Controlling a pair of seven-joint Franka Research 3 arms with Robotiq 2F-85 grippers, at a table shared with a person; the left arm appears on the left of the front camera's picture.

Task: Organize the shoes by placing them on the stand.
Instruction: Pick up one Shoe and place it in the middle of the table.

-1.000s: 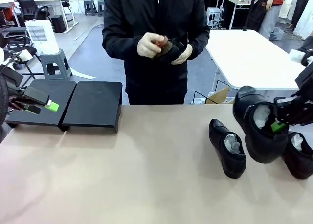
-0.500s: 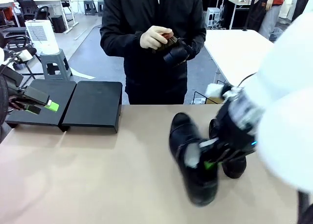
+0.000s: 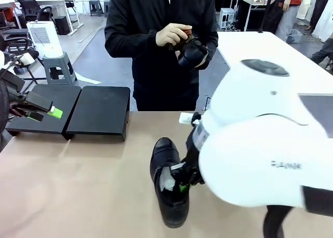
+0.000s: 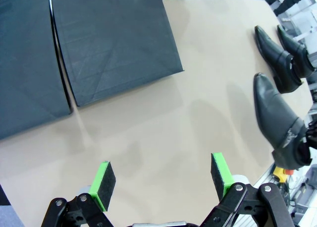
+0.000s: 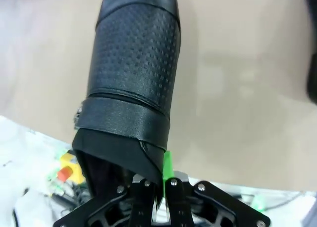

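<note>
Shoe in transit: the right tool (image 3: 182, 186), jaws clamped on the heel rim of one dress shoe (image 3: 165, 157), has carried it from the counter's (image 3: 78, 191) right side to the middle, toe pointing at the person. The stand (image 3: 99, 110) at far left is bare, so the transfer is judged about half done. The left tool (image 4: 161, 175) hangs open beside the stand. The person holds another shoe (image 3: 193, 53).

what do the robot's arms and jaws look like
The right arm is a bulky, glossy white rounded shell with faint grey lettering on its side and a dark round cap on top. Both sets of jaws are black metal linkages with bolted joints, tipped with flat bright green pads.
</note>
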